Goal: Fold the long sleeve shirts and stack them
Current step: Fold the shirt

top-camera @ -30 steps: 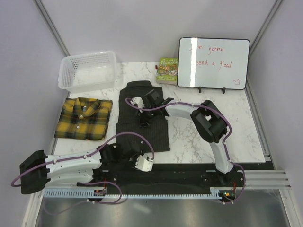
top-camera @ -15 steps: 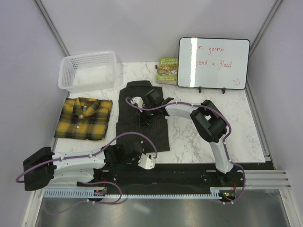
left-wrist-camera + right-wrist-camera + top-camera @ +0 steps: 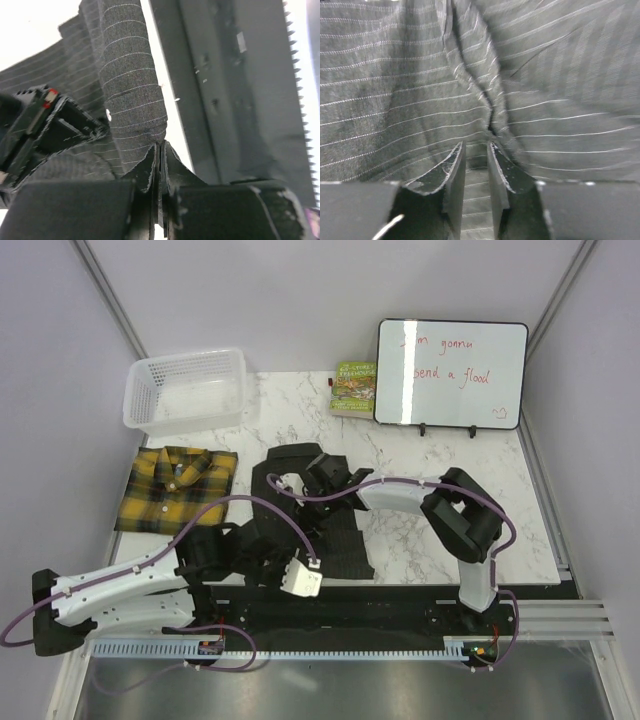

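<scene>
Rumpled dark shirt (image 3: 345, 540) lies beside folded plaid shirt (image 3: 178, 490).

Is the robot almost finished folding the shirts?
About halfway. The plaid shirt lies folded on the left. The left gripper and right gripper both pinch the dark pinstriped shirt, which is bunched up mid-fold. Left to do: finishing that fold and stacking the shirts.

The pinstriped shirt (image 3: 340, 540) is matt, finely woven dark cloth. The plaid shirt (image 3: 178, 490) is soft flannel. The basket (image 3: 180, 410), upper left, is white plastic mesh. The table (image 3: 410, 530) is smooth and marbled, and the whiteboard (image 3: 450, 370) is glossy.
</scene>
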You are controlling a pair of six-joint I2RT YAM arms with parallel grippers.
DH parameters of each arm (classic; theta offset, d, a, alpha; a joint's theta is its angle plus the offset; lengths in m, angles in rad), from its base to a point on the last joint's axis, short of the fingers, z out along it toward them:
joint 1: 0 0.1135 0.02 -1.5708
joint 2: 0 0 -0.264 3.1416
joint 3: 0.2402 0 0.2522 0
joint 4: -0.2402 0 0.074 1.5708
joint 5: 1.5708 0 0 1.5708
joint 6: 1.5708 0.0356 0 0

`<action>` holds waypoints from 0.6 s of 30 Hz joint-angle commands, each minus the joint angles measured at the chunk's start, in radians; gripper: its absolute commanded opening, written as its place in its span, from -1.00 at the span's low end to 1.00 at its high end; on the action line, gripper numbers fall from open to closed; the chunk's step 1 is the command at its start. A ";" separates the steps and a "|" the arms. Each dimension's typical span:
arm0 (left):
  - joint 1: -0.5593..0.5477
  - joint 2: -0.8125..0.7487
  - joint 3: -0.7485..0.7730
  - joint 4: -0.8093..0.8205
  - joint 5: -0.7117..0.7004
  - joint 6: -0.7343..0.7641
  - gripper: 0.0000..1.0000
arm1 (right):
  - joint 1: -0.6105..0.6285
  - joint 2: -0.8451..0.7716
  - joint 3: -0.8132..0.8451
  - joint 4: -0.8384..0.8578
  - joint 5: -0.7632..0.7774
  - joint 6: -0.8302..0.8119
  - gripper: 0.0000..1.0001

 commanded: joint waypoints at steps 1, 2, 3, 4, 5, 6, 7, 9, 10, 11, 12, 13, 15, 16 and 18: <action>0.000 0.003 0.122 -0.127 0.117 -0.062 -0.96 | -0.039 -0.078 0.102 -0.071 -0.075 -0.012 -0.35; 0.002 0.011 0.141 -0.129 0.113 -0.059 -0.97 | -0.073 -0.066 0.136 -0.093 -0.075 -0.024 -0.35; 0.006 0.017 0.152 -0.132 0.114 -0.056 -0.96 | -0.093 -0.052 0.205 -0.125 -0.071 -0.036 -0.35; 0.021 0.025 0.160 -0.133 0.117 -0.047 -0.96 | -0.133 -0.016 0.234 -0.133 -0.068 -0.058 -0.35; 0.037 0.032 0.169 -0.130 0.120 -0.038 -0.96 | -0.150 0.006 0.289 -0.141 -0.062 -0.075 -0.35; 0.058 0.048 0.171 -0.124 0.123 -0.027 -0.97 | -0.162 0.052 0.317 -0.162 -0.040 -0.095 -0.35; 0.118 0.058 0.171 -0.111 0.142 0.008 -0.96 | -0.182 0.075 0.342 -0.170 -0.026 -0.119 -0.35; 0.201 0.092 0.174 -0.092 0.171 0.080 -0.96 | -0.199 0.142 0.408 -0.177 -0.014 -0.129 -0.35; 0.282 0.107 0.175 -0.072 0.201 0.112 -0.97 | -0.213 0.163 0.423 -0.176 -0.003 -0.130 -0.35; 0.316 0.126 0.178 -0.058 0.206 0.140 -0.97 | -0.216 0.182 0.449 -0.177 0.000 -0.132 -0.36; 0.348 0.168 0.180 -0.038 0.212 0.184 -0.96 | -0.216 0.218 0.458 -0.181 0.007 -0.136 -0.36; 0.417 0.190 0.184 -0.023 0.232 0.211 -0.96 | -0.216 0.230 0.463 -0.179 0.011 -0.139 -0.36; 0.504 0.238 0.185 0.043 0.242 0.278 -0.96 | -0.216 0.262 0.471 -0.182 0.009 -0.142 -0.37; 0.532 0.290 0.185 0.063 0.255 0.303 -0.96 | -0.216 0.273 0.471 -0.181 0.007 -0.141 -0.37; 0.590 0.337 0.175 0.139 0.248 0.381 -0.97 | -0.216 0.295 0.471 -0.182 0.006 -0.141 -0.40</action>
